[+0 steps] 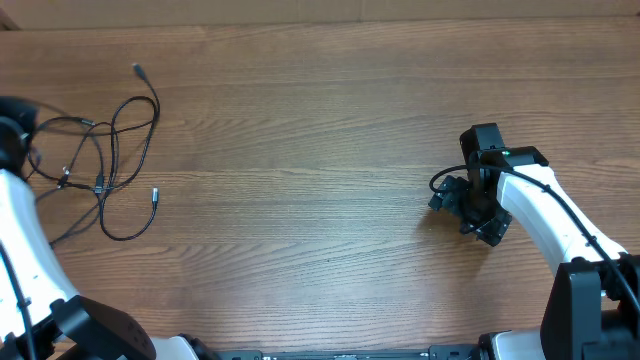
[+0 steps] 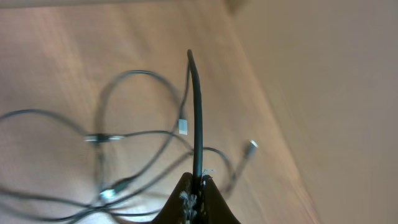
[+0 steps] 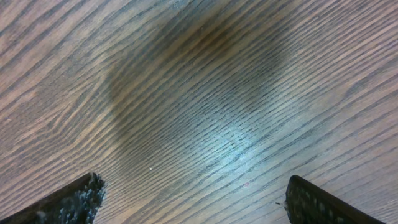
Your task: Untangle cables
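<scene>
The cables [image 1: 110, 150] lie in a loose tangle of thin black loops at the far left of the table, with silver-tipped plugs at the ends [image 1: 155, 195]. My left gripper [image 1: 14, 135] is at the left edge beside the tangle. In the left wrist view it [image 2: 198, 182] is shut on one black cable [image 2: 198, 112], which rises straight out of the jaws. The other cables [image 2: 124, 134] and plugs [image 2: 251, 147] lie blurred on the wood below. My right gripper [image 1: 470, 208] is far to the right, open and empty [image 3: 196, 200] close above bare wood.
The wooden table [image 1: 300, 180] stretches between the two arms. Its far edge runs along the top of the overhead view. The right arm's own thick black wire [image 1: 440, 180] loops beside its wrist.
</scene>
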Action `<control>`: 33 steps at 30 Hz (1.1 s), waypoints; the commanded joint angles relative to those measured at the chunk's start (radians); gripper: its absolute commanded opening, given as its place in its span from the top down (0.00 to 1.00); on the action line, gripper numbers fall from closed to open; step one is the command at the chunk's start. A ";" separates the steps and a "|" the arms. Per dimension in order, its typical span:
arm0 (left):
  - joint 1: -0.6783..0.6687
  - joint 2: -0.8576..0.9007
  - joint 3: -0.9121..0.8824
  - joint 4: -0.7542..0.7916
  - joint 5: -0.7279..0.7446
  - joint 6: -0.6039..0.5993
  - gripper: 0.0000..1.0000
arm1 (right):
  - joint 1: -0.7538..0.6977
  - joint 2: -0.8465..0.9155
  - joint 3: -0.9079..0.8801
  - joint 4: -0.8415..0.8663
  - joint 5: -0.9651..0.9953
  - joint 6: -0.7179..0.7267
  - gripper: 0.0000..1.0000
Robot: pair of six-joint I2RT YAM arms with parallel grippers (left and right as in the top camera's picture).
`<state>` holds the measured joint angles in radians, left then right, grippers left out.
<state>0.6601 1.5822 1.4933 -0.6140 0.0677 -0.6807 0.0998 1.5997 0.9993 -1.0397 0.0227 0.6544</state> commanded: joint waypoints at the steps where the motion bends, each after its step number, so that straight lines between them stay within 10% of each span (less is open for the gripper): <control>1: 0.085 -0.002 0.021 -0.045 -0.052 -0.015 0.96 | 0.000 -0.019 0.001 0.005 -0.002 -0.001 0.08; 7: 0.167 -0.002 0.021 -0.085 -0.078 -0.004 0.91 | 0.000 -0.019 0.001 0.012 -0.003 0.000 0.08; 13: 0.157 -0.001 0.021 -0.093 -0.047 -0.002 0.30 | 0.000 -0.019 0.001 0.012 -0.003 0.000 0.07; 23: -0.011 0.000 0.021 -0.097 -0.003 0.107 0.09 | 0.000 -0.019 0.001 0.043 -0.063 -0.001 0.00; 31: -0.391 0.055 0.021 -0.140 0.082 0.428 0.00 | 0.020 -0.019 0.001 0.168 -0.238 -0.180 0.00; 32: -0.437 0.074 0.021 -0.160 0.102 0.467 0.00 | 0.026 -0.019 0.001 0.192 -0.257 -0.214 0.08; 33: -0.504 0.106 0.021 -0.199 0.113 0.503 0.00 | 0.030 -0.019 0.001 0.217 -0.272 -0.254 0.72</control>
<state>0.2882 1.6188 1.4956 -0.7528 0.1059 -0.3592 0.1123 1.5997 0.9993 -0.8654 -0.1619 0.5362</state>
